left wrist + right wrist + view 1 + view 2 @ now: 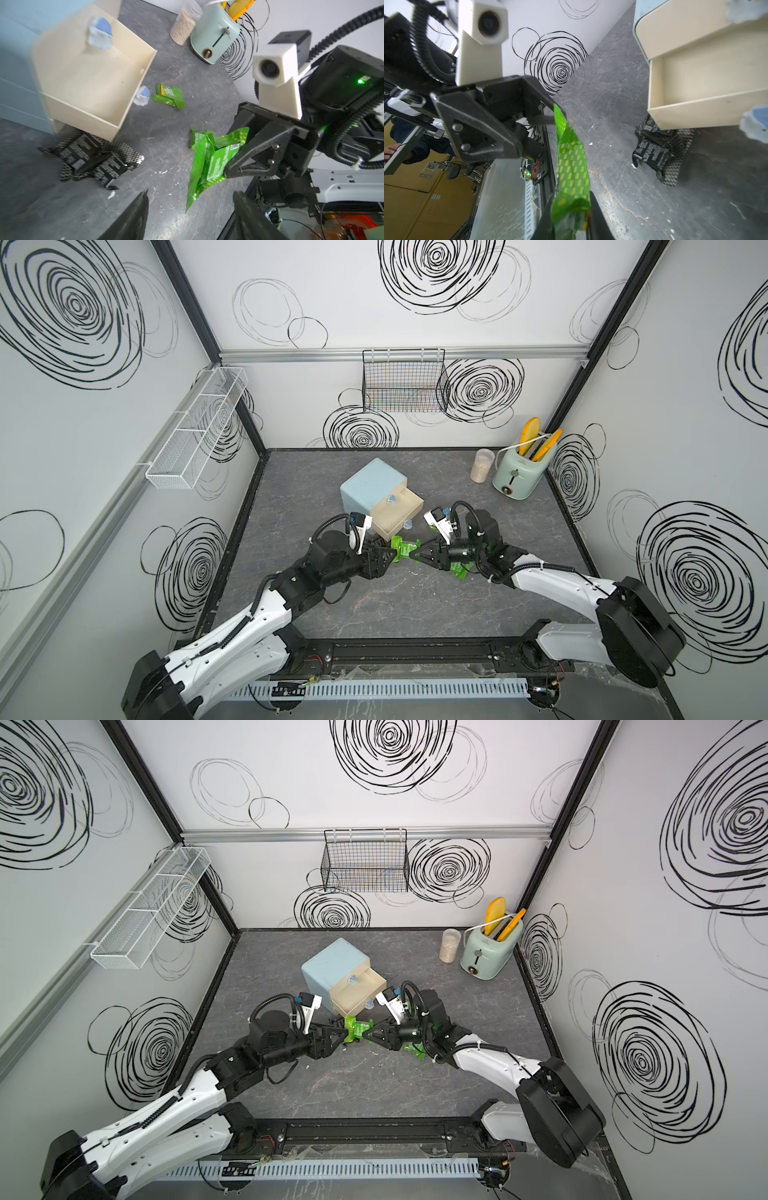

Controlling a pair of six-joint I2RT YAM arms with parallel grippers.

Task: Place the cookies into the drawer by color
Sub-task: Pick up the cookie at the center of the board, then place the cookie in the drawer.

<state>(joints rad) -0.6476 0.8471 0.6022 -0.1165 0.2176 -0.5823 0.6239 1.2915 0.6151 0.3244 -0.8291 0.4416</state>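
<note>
A crumpled green cookie packet hangs above the table between both arms. My right gripper is shut on its end. My left gripper is open; its fingers straddle the packet's other tip without touching it. Two more green packets lie on the table. Black packets lie under the front of the pulled-out cream drawer. That drawer looks empty. It belongs to the pale-blue cabinet.
A mint-green toaster and a clear jar stand at the back right corner. A black wire basket and a white mesh shelf hang on the walls. A green packet peeks out under the right arm.
</note>
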